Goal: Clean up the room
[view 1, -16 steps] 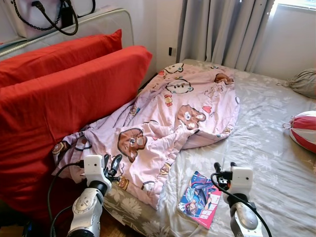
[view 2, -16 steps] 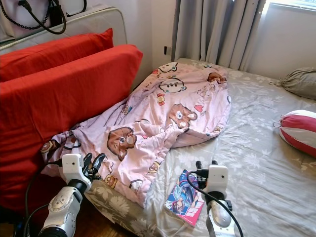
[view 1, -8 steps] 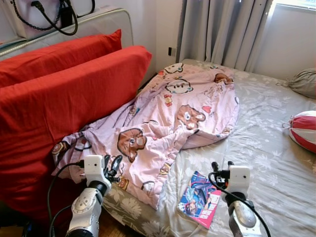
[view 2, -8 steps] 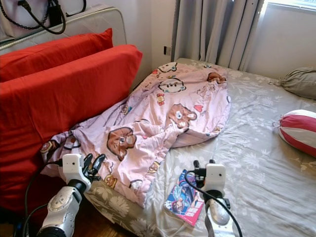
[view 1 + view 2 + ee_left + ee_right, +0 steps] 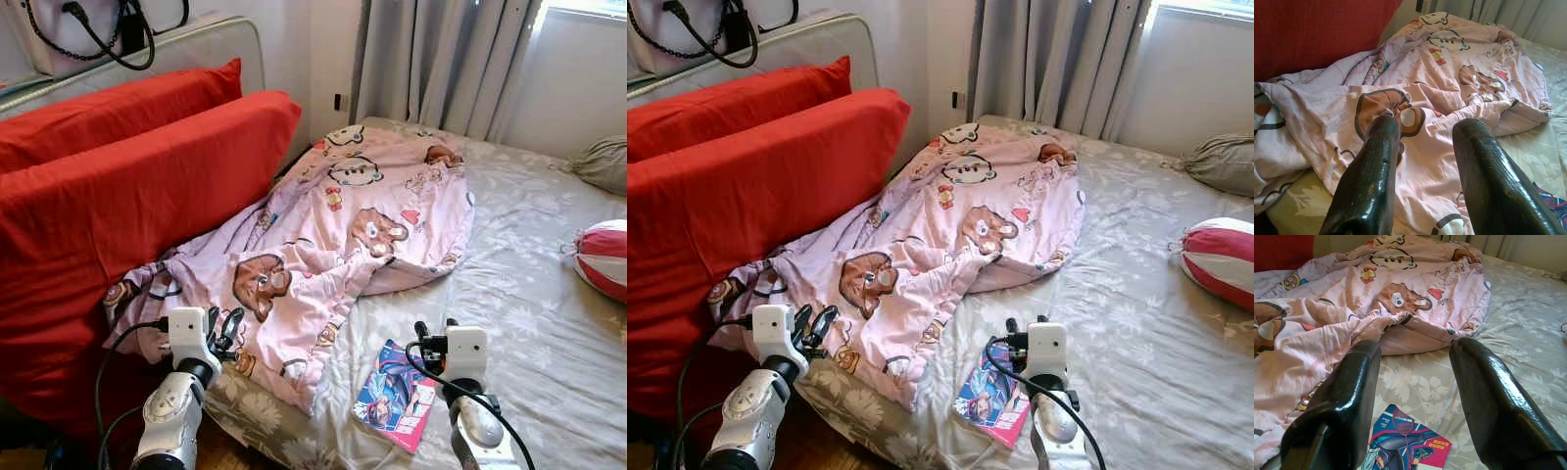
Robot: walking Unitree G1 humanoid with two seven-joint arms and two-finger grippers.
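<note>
The right gripper (image 5: 432, 332) has moved a little to the robot's left and slightly forward compared with one second ago; it now hovers above the far edge of the comic book (image 5: 396, 396), with its two black fingers (image 5: 1347, 396) spread apart and holding nothing. The left gripper (image 5: 227, 324) has hardly changed place: it hangs just over the near edge of the pink cartoon blanket (image 5: 343, 230), its fingers (image 5: 1371, 181) also spread and empty. The comic book lies flat on the grey flowered bedsheet (image 5: 534, 294), near the front edge of the bed, between the two arms but closer to the right one. Its long axis runs roughly from the near edge of the bed toward the far side, a bit tilted, and its pink border faces the robot's right. The blanket is crumpled, and its long axis goes diagonally from the left gripper toward the grey curtain (image 5: 441, 59) at the far side. Two red pillows (image 5: 127, 186) lean along the robot's left side of the bed, touching the blanket. A red and white striped cushion (image 5: 602, 257) lies well apart at the right, and a grey cushion (image 5: 600, 162) lies behind it. No container can be seen on the bed.
</note>
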